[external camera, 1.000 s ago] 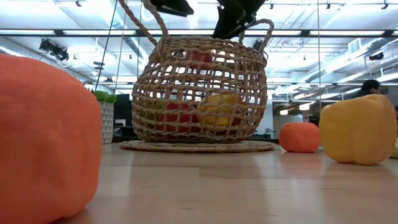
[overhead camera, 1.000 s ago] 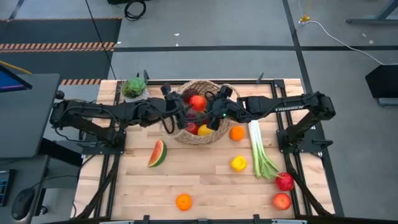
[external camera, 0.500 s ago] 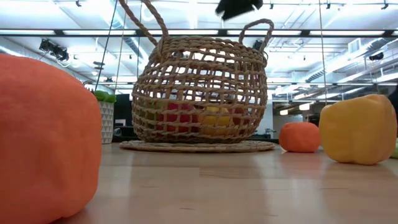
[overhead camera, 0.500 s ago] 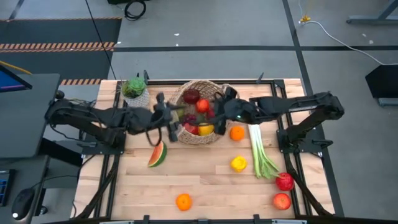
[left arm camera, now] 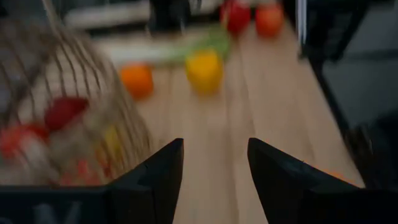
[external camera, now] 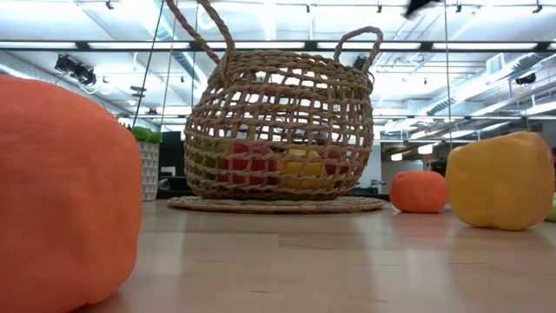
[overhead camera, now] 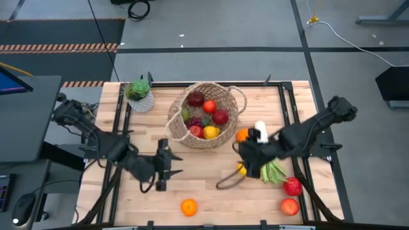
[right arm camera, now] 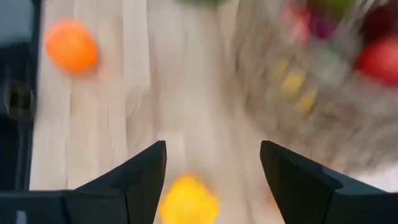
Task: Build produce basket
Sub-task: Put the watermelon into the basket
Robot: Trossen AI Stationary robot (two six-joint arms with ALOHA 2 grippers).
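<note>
High view: basket [overhead camera: 206, 114], already holding fruit, is the landmark. Left gripper [overhead camera: 161, 167] hangs in front of it, right gripper [overhead camera: 250, 156] to its right over the yellow bell pepper; both gape empty. Risk: a closing finger nudges the pepper, rolling it away.

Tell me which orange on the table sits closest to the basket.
The orange just right of the basket, near its rim. The other orange lies alone at the table's front edge.
</note>
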